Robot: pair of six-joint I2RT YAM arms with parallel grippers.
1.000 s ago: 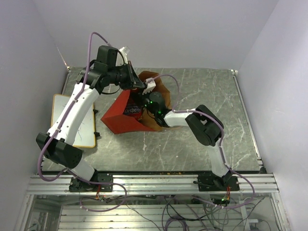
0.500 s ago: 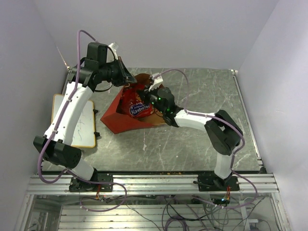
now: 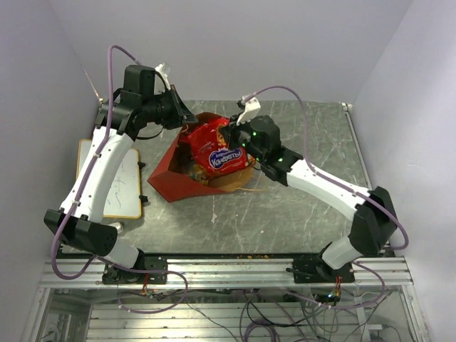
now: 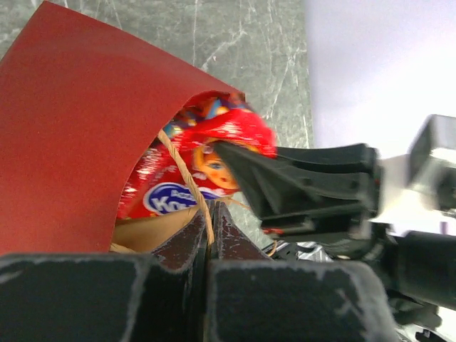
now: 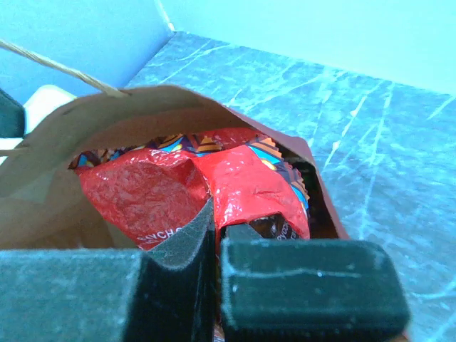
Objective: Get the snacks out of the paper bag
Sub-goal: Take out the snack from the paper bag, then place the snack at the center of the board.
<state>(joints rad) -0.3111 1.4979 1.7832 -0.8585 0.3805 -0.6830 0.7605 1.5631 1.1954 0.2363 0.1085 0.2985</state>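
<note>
Between the fingers of my right claw (image 5: 214, 226) sat a fold of the red candy bag (image 5: 246, 187), pinched tight at its top edge. The rest of it spread ahead of the claw, partly inside the mouth of the paper bag (image 5: 107, 107). From above, the candy bag's blue logo faced up just beside that claw. The paper bag stood open under and around it, brown inside and red outside. My left claw (image 4: 210, 217) was pressed together on the bag's twisted handle (image 4: 184, 174), with the candy bag just beyond its fingertips and the right claw opposite. The whiteboard (image 3: 117, 182) lay well apart from the left claw on the grey table (image 3: 306, 214).
</note>
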